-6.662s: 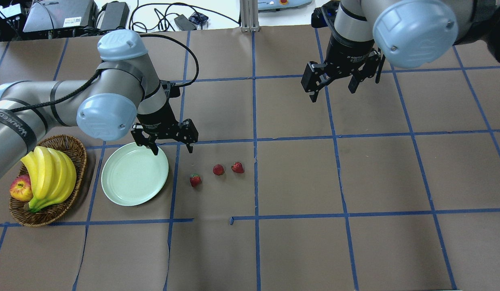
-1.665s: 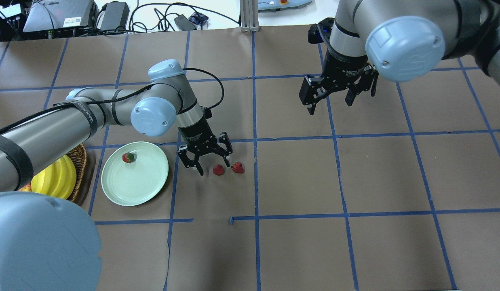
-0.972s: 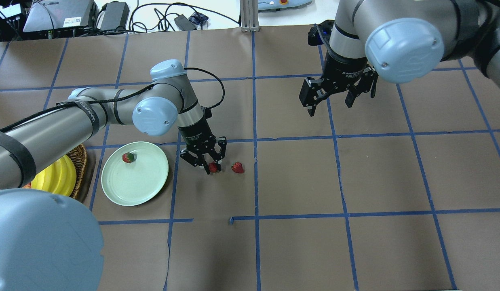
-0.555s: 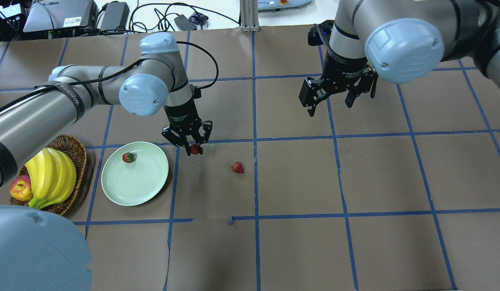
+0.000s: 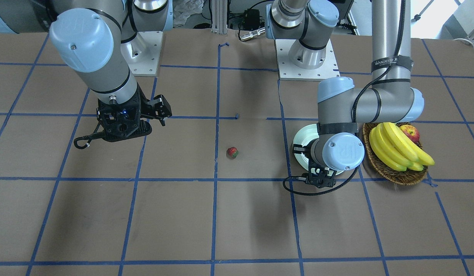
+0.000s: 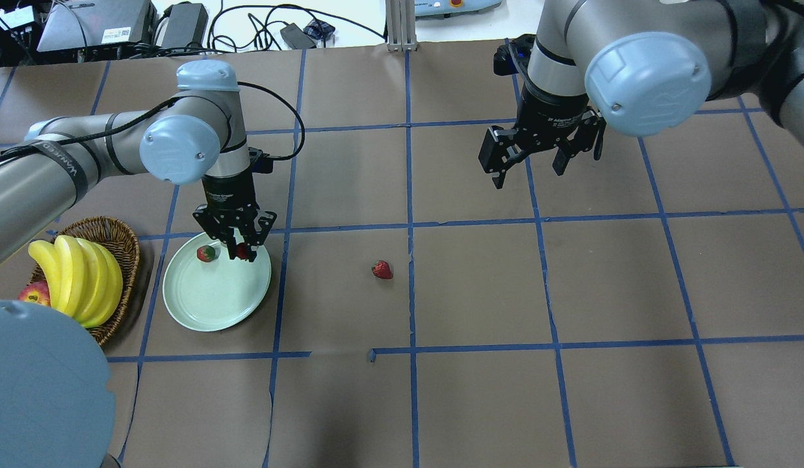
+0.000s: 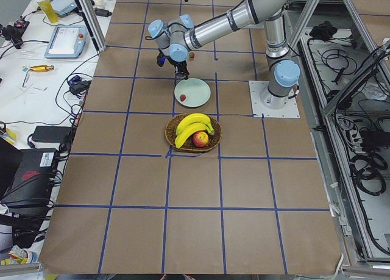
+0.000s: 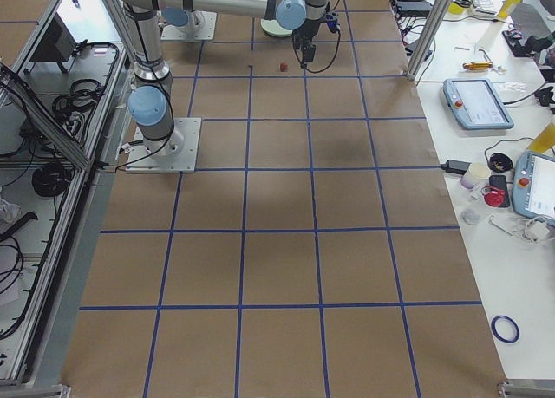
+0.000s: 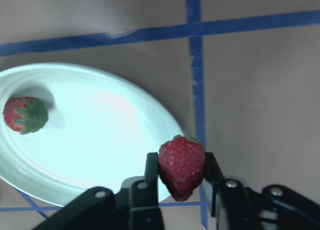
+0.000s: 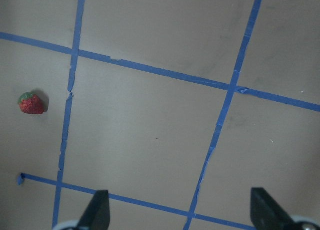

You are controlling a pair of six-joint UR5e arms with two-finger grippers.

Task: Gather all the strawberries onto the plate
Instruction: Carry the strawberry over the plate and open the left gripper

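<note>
Left gripper observed clamped on one strawberry, a finger pressed to each side of the berry and its green cap lowermost. The held berry hangs over the rim of the pale green plate, on the side of the plate away from the wicker basket; whether it touches the plate cannot be told. A second strawberry lies inside the plate, close beside the held one and nearer the basket side, resting on the plate's floor. A third strawberry lies on the brown paper table cover, well apart from the plate, on the side opposite the basket and just short of a blue tape line. Right gripper hangs far from the plate, beyond that loose berry, its fingers spread apart with nothing between them. The basket stands just beside the plate and holds a bunch of bananas and an apple.
</note>
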